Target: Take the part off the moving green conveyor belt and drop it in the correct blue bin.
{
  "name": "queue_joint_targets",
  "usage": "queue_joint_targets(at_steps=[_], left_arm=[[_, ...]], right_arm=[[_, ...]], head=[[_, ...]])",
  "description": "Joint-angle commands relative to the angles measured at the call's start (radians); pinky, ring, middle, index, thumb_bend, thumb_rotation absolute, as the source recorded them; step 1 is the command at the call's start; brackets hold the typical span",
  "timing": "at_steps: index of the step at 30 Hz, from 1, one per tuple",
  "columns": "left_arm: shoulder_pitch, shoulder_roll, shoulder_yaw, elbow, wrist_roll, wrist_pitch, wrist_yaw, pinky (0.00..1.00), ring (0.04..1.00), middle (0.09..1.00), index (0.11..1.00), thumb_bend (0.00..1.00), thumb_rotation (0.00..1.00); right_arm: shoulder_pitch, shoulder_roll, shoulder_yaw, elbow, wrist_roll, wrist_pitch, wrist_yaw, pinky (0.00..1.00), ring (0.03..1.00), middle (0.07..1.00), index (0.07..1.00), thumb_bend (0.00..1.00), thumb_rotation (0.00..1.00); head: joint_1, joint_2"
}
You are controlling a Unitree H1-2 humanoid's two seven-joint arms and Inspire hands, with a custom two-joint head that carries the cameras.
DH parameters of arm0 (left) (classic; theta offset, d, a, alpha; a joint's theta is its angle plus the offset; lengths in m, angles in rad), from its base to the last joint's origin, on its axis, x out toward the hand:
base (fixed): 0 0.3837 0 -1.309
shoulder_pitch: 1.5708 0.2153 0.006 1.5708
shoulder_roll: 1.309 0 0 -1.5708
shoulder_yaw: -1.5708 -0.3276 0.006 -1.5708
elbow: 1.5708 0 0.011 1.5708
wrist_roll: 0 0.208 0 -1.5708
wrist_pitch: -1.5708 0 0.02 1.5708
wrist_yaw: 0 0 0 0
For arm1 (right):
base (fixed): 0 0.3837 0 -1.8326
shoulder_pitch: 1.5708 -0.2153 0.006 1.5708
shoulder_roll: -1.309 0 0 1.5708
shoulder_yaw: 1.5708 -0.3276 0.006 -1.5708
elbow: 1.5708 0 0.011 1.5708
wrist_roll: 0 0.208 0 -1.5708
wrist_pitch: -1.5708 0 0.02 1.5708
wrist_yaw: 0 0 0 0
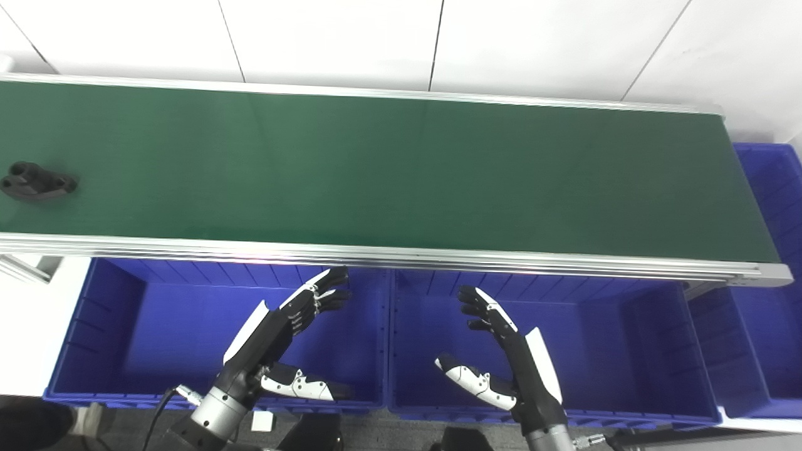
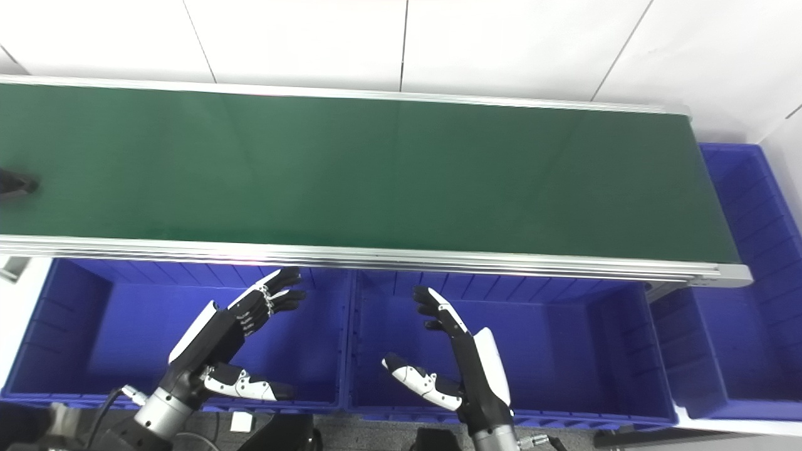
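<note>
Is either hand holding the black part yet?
No, the black part lies on the green belt at far left, while both hands hover open over the bins.
</note>
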Motion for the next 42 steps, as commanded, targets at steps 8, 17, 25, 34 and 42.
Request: queue_joint_targets(at_steps=[8,17,25,34,42], left_arm=[[0.004,0.011,0.002,-0.013,-0.015,-0.037,0.002,0.83,0.845,0.922,0.908,0.7,0.17],[0.001,0.014,0.011,-0.017,-0.027,-0.037,-0.009,0.83,0.846,0.92,0.901,0.69,0.15],[-0.001,0.015,0.016,-0.015,-0.03,-0.037,-0.018,0.83,0.849,0.923,0.903,0.7,0.14],[-0.004,0.014,0.021,-0.012,-0.023,-0.037,-0.018,0.83,0.847,0.923,0.902,0.69,0.16],[-0.004,0.015,0.02,-0.002,-0.017,-0.037,-0.015,0.83,0.851,0.925,0.903,0.69,0.17]], right_arm=[[0.001,0.006,0.01,-0.034,-0.016,-0.044,-0.005,0.74,0.811,0.845,0.879,0.61,0.51],[-0.002,0.016,0.013,-0.031,-0.027,-0.045,-0.012,0.72,0.812,0.842,0.876,0.61,0.52],[-0.001,0.02,0.014,-0.025,-0.026,-0.052,-0.015,0.73,0.813,0.842,0.877,0.6,0.51],[-0.001,0.019,0.014,-0.027,-0.022,-0.049,-0.012,0.73,0.814,0.843,0.88,0.61,0.52],[-0.002,0.018,0.017,-0.018,-0.025,-0.057,-0.015,0.74,0.816,0.846,0.881,0.6,0.51]], head=[[-0.007,0.007],[-0.007,0.004],[-0.007,0.001],[-0.009,-0.001],[0.008,-0.028]])
